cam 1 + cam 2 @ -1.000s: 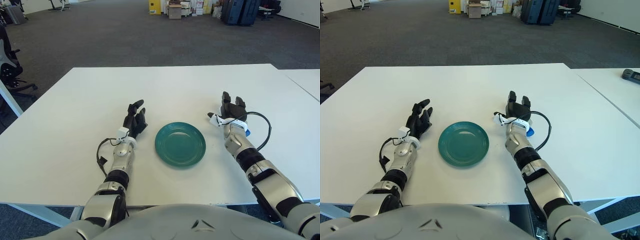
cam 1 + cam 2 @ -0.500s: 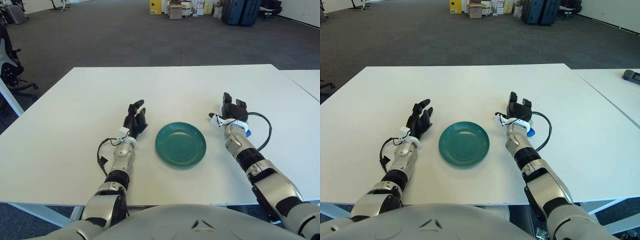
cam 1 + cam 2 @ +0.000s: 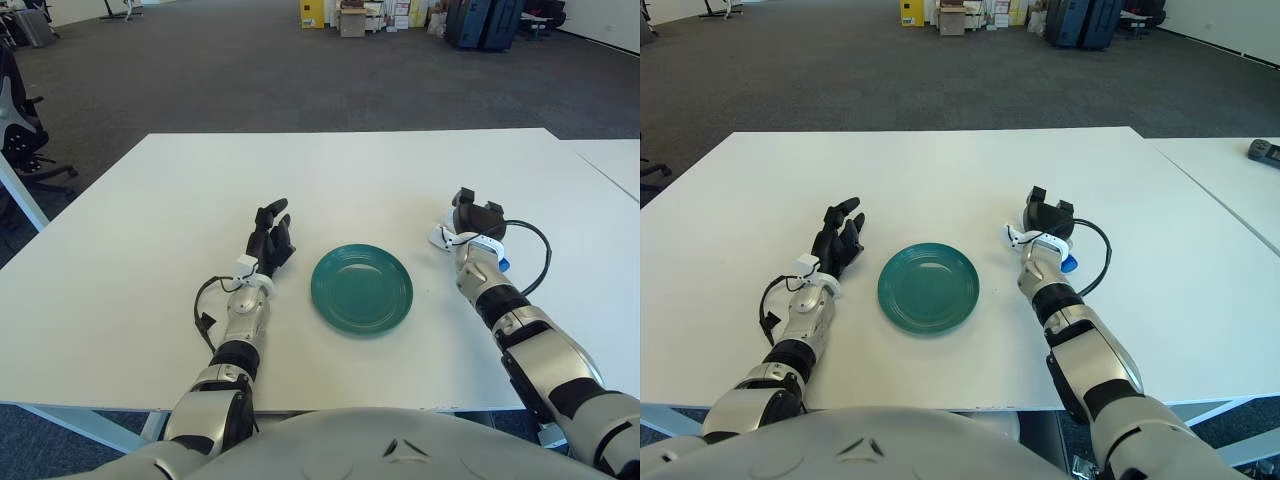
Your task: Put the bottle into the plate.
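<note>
A teal plate lies bare on the white table between my two arms. Of the bottle I see nothing; the small blue bit poking out from behind my right wrist is part of the arm. My right hand is to the right of the plate, just above that blue bit, its dark fingers curled in with nothing visible between them. My left hand shows left of the plate, fingers spread and holding nothing.
A black cable loops out from my right wrist over the table. A second white table adjoins on the right. Office chairs stand on the carpet beyond the left edge.
My right hand has shifted a little to the right, away from the plate, and its fingers have gone from upright and spread to curled. The left hand and plate have not moved.
</note>
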Motion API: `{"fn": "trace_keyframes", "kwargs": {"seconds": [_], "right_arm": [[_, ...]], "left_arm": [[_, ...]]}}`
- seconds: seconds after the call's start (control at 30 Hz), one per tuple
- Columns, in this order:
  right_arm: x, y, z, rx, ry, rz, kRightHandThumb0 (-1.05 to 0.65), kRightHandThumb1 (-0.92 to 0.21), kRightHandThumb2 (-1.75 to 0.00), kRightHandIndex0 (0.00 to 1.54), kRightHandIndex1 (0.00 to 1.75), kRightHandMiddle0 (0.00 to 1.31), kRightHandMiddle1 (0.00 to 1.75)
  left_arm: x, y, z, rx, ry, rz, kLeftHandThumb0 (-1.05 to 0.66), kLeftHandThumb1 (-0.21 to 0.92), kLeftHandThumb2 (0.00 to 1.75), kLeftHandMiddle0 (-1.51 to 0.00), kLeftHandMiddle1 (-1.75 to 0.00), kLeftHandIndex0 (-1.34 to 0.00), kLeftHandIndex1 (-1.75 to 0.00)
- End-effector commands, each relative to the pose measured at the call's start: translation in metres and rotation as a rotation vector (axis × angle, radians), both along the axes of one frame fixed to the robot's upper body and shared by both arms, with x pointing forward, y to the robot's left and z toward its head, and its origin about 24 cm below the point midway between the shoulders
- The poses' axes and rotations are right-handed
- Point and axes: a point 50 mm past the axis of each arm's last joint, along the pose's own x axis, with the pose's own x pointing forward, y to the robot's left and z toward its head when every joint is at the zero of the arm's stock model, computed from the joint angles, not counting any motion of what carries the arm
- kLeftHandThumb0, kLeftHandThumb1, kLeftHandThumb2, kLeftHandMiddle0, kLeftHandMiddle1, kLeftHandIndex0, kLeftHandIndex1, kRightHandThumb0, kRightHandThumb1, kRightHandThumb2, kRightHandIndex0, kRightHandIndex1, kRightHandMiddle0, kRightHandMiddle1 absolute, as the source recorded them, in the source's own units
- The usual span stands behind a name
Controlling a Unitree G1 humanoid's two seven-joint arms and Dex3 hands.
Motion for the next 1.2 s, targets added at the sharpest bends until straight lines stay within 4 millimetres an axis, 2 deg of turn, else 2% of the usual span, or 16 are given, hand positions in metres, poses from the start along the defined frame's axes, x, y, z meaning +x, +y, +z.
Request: {"fn": "trace_keyframes", "kwargs": {"seconds": [0.0, 0.1, 0.3, 0.47, 0.77, 0.87, 0.97, 1.17], "right_arm": [[-0.03, -0.002, -0.038, 0.031, 0.166, -0.06, -0.29, -0.37, -1.12, 0.74, 1.73, 0.49, 1.64], [-0.028, -0.004, -0.036, 0.013, 0.163, -0.055, -0.1, -0.22, -1.35, 0.78, 1.63, 0.51, 1.71], [-0.023, -0.006, -0.033, -0.007, 0.155, -0.039, -0.02, -0.13, -1.42, 0.86, 1.43, 0.57, 1.74], [-0.019, -0.007, -0.029, -0.011, 0.141, -0.031, -0.01, -0.08, -1.46, 0.9, 1.39, 0.61, 1.75], [-0.012, -0.006, -0.02, -0.014, 0.106, -0.012, 0.0, -0.03, -1.55, 0.9, 1.48, 0.63, 1.75], [-0.007, -0.006, -0.015, -0.012, 0.084, 0.0, 0.0, -0.02, -1.59, 0.87, 1.56, 0.64, 1.75], [0.005, 0.0, 0.003, -0.004, 0.017, 0.038, 0.0, -0.01, -1.62, 0.86, 1.61, 0.64, 1.75], [0.009, 0.014, 0.03, 0.013, -0.103, 0.126, 0.0, 0.0, -1.63, 0.85, 1.64, 0.65, 1.75]], "left_arm": [[-0.014, 0.001, -0.018, -0.015, 0.094, 0.005, -0.81, 0.92, 0.96, -0.42, -0.01, 0.0, -1.0], [-0.014, 0.001, -0.018, -0.019, 0.094, 0.008, -0.81, 0.92, 0.96, -0.43, -0.01, -0.01, -1.01], [-0.014, 0.002, -0.017, -0.029, 0.084, 0.011, -0.81, 0.92, 0.96, -0.43, -0.01, -0.02, -1.02], [-0.013, 0.002, -0.017, -0.034, 0.078, 0.012, -0.82, 0.92, 0.96, -0.44, -0.01, -0.02, -1.02], [-0.013, 0.004, -0.016, -0.039, 0.071, 0.017, -0.83, 0.92, 0.96, -0.44, -0.02, -0.03, -1.02], [-0.013, 0.004, -0.016, -0.04, 0.071, 0.019, -0.83, 0.92, 0.96, -0.45, -0.02, -0.04, -1.02], [-0.013, 0.005, -0.017, -0.044, 0.073, 0.017, -0.83, 0.92, 0.96, -0.45, -0.02, -0.04, -1.03], [-0.014, 0.005, -0.018, -0.053, 0.078, 0.017, -0.83, 0.92, 0.97, -0.45, -0.02, -0.05, -1.03]]}}
